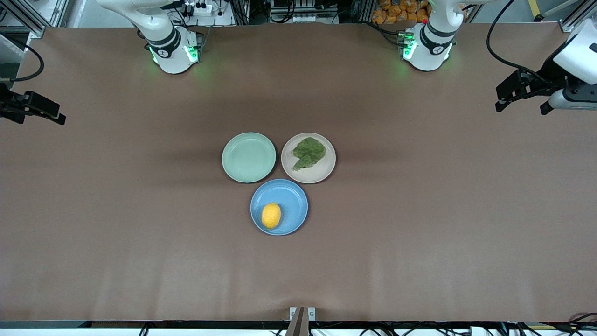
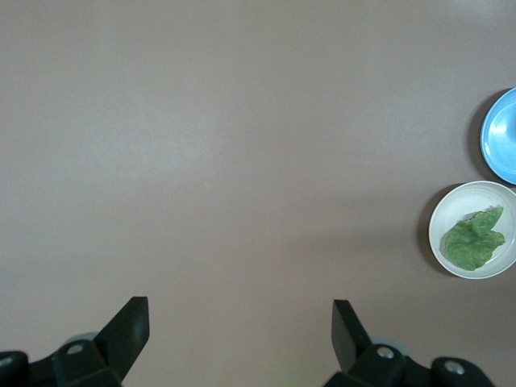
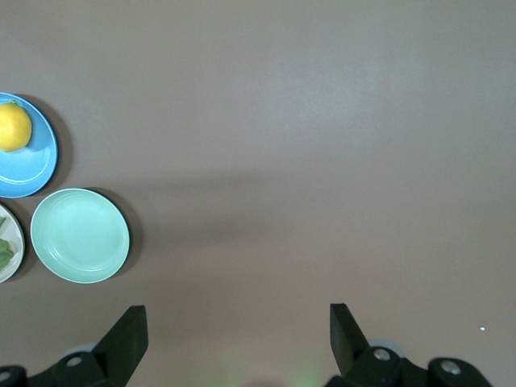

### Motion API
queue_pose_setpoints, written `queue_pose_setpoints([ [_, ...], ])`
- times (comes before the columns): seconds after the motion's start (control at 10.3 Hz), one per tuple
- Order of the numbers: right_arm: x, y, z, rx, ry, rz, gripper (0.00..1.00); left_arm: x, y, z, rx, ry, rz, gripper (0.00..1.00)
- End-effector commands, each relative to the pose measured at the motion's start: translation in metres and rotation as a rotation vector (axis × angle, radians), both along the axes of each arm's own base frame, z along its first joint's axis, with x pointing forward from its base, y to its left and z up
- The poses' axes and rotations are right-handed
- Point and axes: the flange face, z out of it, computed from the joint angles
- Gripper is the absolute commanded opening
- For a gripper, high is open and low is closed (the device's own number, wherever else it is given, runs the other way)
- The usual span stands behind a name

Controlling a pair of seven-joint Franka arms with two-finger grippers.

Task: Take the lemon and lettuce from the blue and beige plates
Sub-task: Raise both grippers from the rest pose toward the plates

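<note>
Three plates sit clustered mid-bench. The blue plate [image 1: 291,193], nearest the front camera, carries the lemon [image 1: 271,215], which lies toward the plate's near rim, its long axis running nearly straight toward the front camera. The beige plate [image 1: 326,168], toward the left arm's end, carries the lettuce [image 1: 308,152]; the leaf lies flat, its narrow stem end pointing toward the front camera and slightly toward the mint-green plate [image 1: 248,157] beside it.

The left wrist view cuts off most of the blue plate [image 2: 503,137] and hides the lemon; the right wrist view shows only a sliver of the beige plate [image 3: 8,243].

The left gripper [image 2: 240,330] hangs over bare bench [image 1: 419,233] at the left arm's end, jaws spread wide and empty. The right gripper [image 3: 239,334] hangs over the right arm's end, likewise wide apart and empty. In the front view both grippers are partly cropped at the frame edges.
</note>
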Motion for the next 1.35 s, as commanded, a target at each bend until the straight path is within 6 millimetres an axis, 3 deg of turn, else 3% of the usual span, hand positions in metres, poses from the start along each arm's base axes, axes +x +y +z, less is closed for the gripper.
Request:
queue_pose_setpoints([
  [0.0,-0.003,0.002,0.002,-0.011,-0.001,-0.008,1.0,0.0,0.001,0.004,-0.022,0.008,-0.027,1.0],
  [0.19,-0.002,0.002,0.0,-0.011,0.002,-0.008,1.0,0.0,-0.002,0.003,-0.015,0.009,-0.03,1.0],
  [0.39,-0.002,0.002,0.0,-0.011,0.002,-0.008,1.0,0.008,-0.002,-0.01,-0.01,0.033,-0.031,1.0],
  [0.87,-0.001,0.011,-0.003,-0.008,0.011,0.005,1.0,0.037,-0.025,-0.072,-0.092,0.07,-0.034,1.0],
  [1.06,0.01,0.033,-0.017,-0.007,0.017,-0.042,1.0,0.051,-0.062,-0.097,-0.122,0.064,-0.026,1.0],
  [1.26,0.025,0.075,-0.042,-0.016,0.017,-0.074,1.0,0.064,-0.097,-0.128,-0.135,0.073,0.02,1.0],
])
